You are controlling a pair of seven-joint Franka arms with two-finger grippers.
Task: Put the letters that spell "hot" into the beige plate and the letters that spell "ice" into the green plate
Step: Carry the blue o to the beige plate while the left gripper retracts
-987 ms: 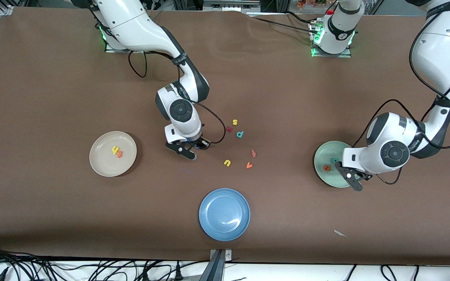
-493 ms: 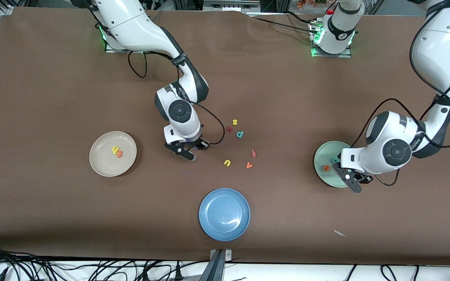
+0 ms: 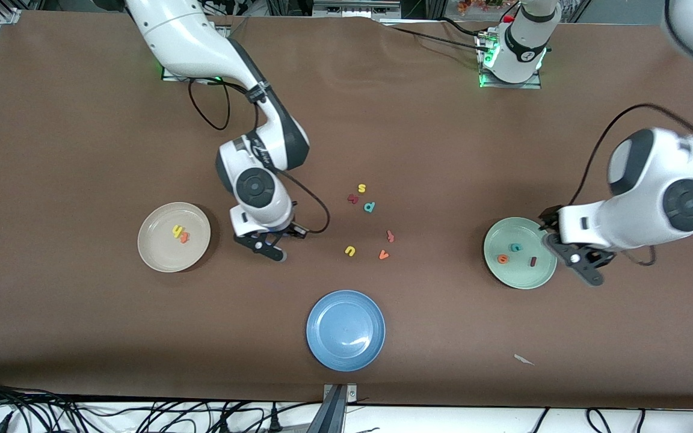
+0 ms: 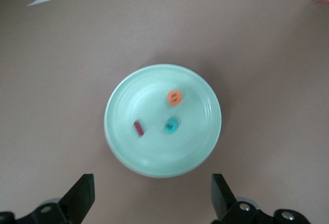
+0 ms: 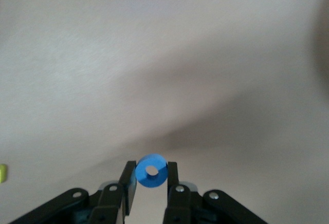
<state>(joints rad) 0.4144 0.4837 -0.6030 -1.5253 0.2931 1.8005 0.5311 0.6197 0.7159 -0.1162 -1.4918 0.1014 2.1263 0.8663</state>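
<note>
The beige plate (image 3: 153, 252) holds the yellow "h" (image 3: 177, 230) and the orange "t" (image 3: 184, 238). My right gripper (image 3: 274, 244) hangs over the bare table between that plate and the loose letters, shut on the blue ring-shaped "o" (image 5: 151, 171), which sits between its fingertips (image 5: 151, 175). In the green plate (image 3: 518, 278) lie the teal "c" (image 3: 515, 246), the orange "e" (image 3: 503, 259) and the dark red "i" (image 3: 533, 261); the left wrist view shows the same plate (image 4: 154, 160). My left gripper (image 3: 576, 260) is raised over that plate's edge toward the left arm's end, open and empty (image 4: 151, 196).
Loose letters lie mid-table: yellow "s" (image 3: 361, 188), teal "p" (image 3: 369, 207), yellow "u" (image 3: 350, 251), orange "v" (image 3: 384, 255), and two reddish pieces (image 3: 353, 198) (image 3: 390, 236). A blue plate (image 3: 345, 330) sits nearer the camera. A white scrap (image 3: 524, 359) lies near the front edge.
My left gripper opened, left the dark red "i" in the green plate, and lifted away toward the left arm's end. My right gripper carried the blue "o" toward the beige plate.
</note>
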